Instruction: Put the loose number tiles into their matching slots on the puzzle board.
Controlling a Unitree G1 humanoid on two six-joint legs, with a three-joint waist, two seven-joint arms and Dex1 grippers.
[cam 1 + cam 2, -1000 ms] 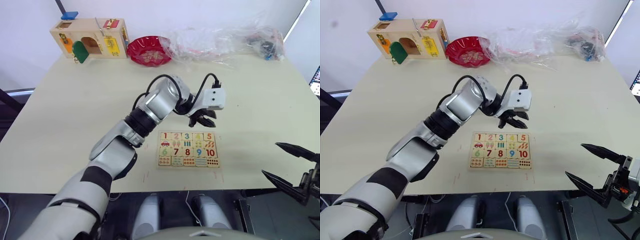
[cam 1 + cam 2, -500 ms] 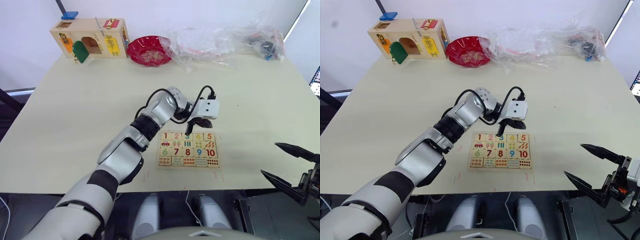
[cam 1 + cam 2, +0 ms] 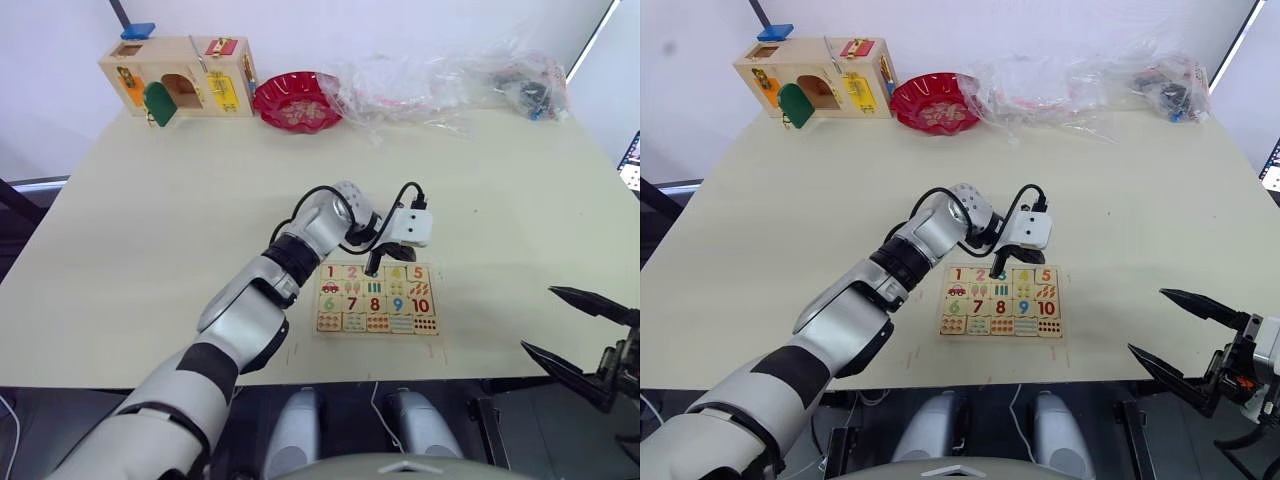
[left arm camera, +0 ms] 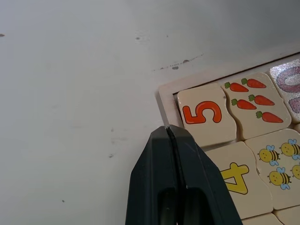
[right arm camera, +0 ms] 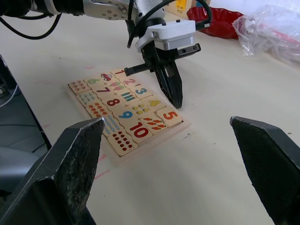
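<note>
The puzzle board (image 3: 312, 300) lies near the table's front edge, with every square filled. The loose number tiles sit in its far row, the matching slots: red 1 (image 3: 331, 271), 2 (image 3: 352, 271), 4 (image 3: 397, 273) and 5 (image 3: 419, 273); the 3 is partly hidden by my left arm. My left gripper (image 4: 168, 130) is shut on nothing. It points down at the board's far rim, between tile 4 (image 4: 234, 178) and tile 5 (image 4: 202, 112). My right gripper (image 3: 585, 335) hangs open off the table's front right, away from the board.
A wooden latch box (image 3: 180, 75) with coloured doors stands at the back left. Beside it are a red bowl (image 3: 297, 100) and crumpled plastic bags (image 3: 450, 85) along the back edge. Bare tabletop (image 3: 150, 220) surrounds the board.
My left gripper has come down and nearer, from above the table behind the board to its far rim. The right gripper has not moved.
</note>
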